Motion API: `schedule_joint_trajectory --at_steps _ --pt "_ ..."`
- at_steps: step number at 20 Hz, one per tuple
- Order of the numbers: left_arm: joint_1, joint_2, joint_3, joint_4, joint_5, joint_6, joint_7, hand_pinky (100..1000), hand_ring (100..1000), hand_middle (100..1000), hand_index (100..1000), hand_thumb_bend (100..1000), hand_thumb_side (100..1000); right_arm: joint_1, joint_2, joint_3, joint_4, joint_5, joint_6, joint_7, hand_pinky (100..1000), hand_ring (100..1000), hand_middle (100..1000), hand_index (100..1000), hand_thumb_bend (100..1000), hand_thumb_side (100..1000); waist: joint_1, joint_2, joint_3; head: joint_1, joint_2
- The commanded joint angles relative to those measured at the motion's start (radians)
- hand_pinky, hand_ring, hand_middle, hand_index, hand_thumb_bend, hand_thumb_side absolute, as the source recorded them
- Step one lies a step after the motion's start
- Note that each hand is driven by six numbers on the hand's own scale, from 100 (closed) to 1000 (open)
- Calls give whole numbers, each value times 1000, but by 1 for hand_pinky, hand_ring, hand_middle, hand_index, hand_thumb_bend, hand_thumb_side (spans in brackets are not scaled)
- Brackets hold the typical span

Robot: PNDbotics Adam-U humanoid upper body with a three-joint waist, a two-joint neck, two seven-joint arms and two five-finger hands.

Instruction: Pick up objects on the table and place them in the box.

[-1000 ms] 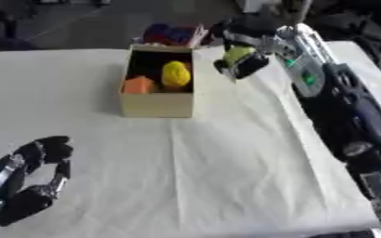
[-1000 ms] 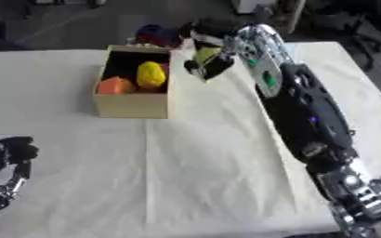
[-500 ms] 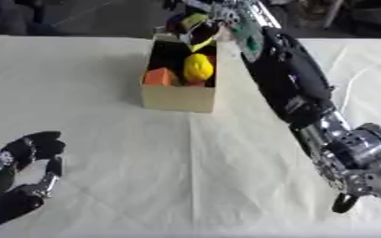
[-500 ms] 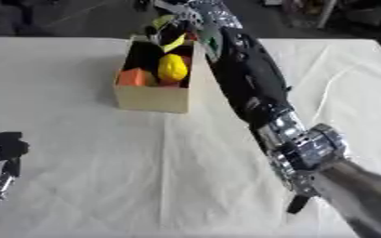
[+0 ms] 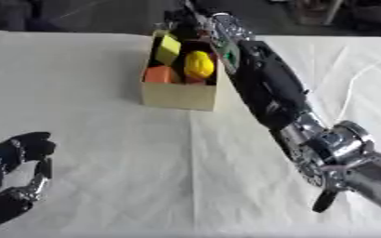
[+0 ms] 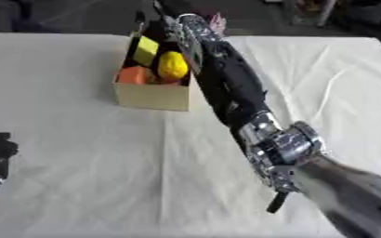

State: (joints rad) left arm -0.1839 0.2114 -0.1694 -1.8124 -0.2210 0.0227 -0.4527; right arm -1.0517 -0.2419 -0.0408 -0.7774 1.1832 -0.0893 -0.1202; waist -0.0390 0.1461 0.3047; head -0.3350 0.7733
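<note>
The tabletop, under a white cloth, shows nothing left to pick up, so the job looks nearly done to me. The right arm reaches way out over the box; its robot hand sits at the far end of the box, and I can't tell if it's holding anything. The left robot hand idles bottom left, fingers curled, empty. Inside the box: a lemon, a yellow block, and something orange.
</note>
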Motion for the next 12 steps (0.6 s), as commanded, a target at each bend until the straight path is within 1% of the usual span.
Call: schedule_joint_trajectory --at_steps 1,3,5,7,8,9,10,11,12 --pt "2 14 8 -20 4 3 2 822 766 696 859 100 321 -9 -35 22 -68 -43 -29 -22 862 842 904 970 100 356 -13 -6 -15 11 -3" --pt "14 16 14 -19 2 5 8 822 767 696 859 100 326 11 -55 42 -138 -109 -59 0 850 823 892 971 100 280 -18 -13 -40 23 -3" --pt "27 19 20 -19 -2 8 14 822 767 696 859 100 330 53 -81 59 -242 -240 -74 18 825 791 878 981 100 237 -25 -22 -69 36 -3" --pt "38 22 26 -18 -5 9 20 822 767 696 859 100 331 121 -111 78 -373 -392 -62 19 812 771 868 983 100 236 -30 -32 -93 52 -3" --pt "43 24 29 -17 -7 10 24 822 767 696 859 100 330 168 -123 83 -447 -469 -51 13 800 753 855 983 100 259 -32 -37 -105 64 -3" --pt "47 25 31 -17 -9 10 27 822 767 696 859 100 331 212 -131 85 -514 -538 -35 9 786 739 844 983 100 309 -34 -41 -115 74 -3" --pt "51 27 34 -16 -10 10 30 822 767 696 859 100 330 272 -132 83 -585 -614 -22 2 774 725 833 982 100 368 -35 -45 -126 89 -3" --pt "56 29 38 -15 -12 10 34 822 767 696 859 100 330 329 -130 80 -650 -690 -10 1 761 718 830 988 100 444 -36 -48 -134 103 -3" --pt "59 30 42 -15 -13 11 39 822 767 695 859 100 328 389 -123 75 -711 -763 -1 2 753 712 829 990 100 484 -37 -51 -141 119 -3"
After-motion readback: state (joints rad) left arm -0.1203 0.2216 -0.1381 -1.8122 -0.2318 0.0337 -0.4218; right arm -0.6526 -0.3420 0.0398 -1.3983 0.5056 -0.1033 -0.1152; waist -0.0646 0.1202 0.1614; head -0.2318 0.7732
